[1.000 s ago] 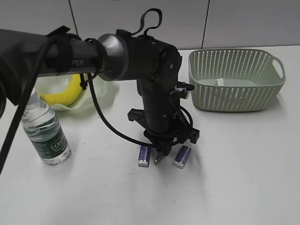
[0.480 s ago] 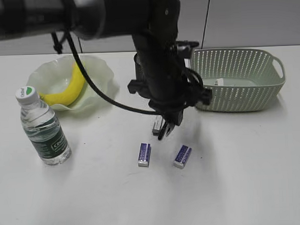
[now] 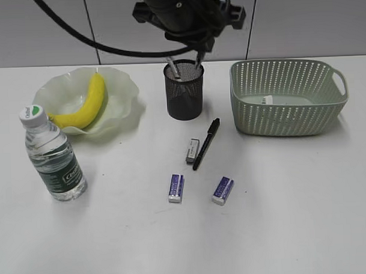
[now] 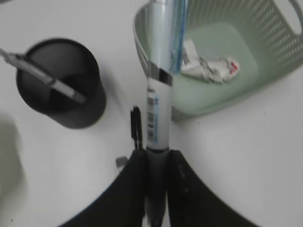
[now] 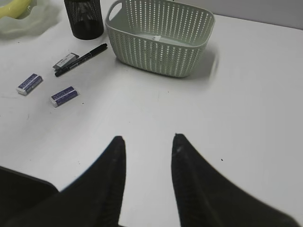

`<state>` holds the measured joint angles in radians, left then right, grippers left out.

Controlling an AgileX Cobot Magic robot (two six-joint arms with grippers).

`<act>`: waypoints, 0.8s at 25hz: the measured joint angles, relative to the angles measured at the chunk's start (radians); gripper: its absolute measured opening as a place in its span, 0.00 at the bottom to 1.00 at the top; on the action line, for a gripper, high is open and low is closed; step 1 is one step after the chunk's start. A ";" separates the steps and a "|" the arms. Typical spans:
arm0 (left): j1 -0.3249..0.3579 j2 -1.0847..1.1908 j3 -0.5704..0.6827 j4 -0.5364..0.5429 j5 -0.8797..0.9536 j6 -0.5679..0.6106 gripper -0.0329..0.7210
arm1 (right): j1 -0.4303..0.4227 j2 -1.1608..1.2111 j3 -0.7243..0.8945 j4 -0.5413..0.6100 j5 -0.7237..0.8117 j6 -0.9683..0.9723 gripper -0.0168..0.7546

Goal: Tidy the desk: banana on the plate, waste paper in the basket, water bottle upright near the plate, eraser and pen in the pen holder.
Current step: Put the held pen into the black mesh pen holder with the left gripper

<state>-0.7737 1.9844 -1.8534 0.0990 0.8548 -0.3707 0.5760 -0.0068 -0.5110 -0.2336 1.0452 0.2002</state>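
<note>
we see the left gripper [image 4: 156, 163] clamped on a silver pen [image 4: 158, 94], raised over the pen holder [image 3: 184, 91]; the right gripper [image 5: 147, 144] hangs with fingers apart, holding nothing; banana [image 3: 86, 108] in the plate [image 3: 124, 91]; black pen [image 3: 206, 143] and three erasers [image 3: 176, 188] lie on the desk [image 3: 294, 217]; waste paper [image 4: 208, 66] in the basket [image 3: 287, 118]; bottle [image 3: 51, 155] upright.

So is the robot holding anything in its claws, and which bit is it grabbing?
Yes. The left gripper pinches a silver pen by one end. The right gripper is open, holding nothing.
</note>
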 joint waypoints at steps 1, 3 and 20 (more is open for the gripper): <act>0.015 0.000 0.006 0.003 -0.044 0.000 0.16 | 0.000 0.000 0.000 0.000 0.000 0.000 0.38; 0.051 0.000 0.034 0.005 -0.137 0.000 0.16 | 0.000 0.000 0.000 0.000 0.000 0.000 0.38; 0.179 0.084 0.527 -0.133 -1.311 -0.005 0.16 | 0.000 0.000 0.000 0.000 0.000 0.000 0.38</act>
<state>-0.5944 2.0681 -1.3262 -0.0342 -0.4559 -0.3754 0.5760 -0.0068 -0.5110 -0.2336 1.0452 0.1998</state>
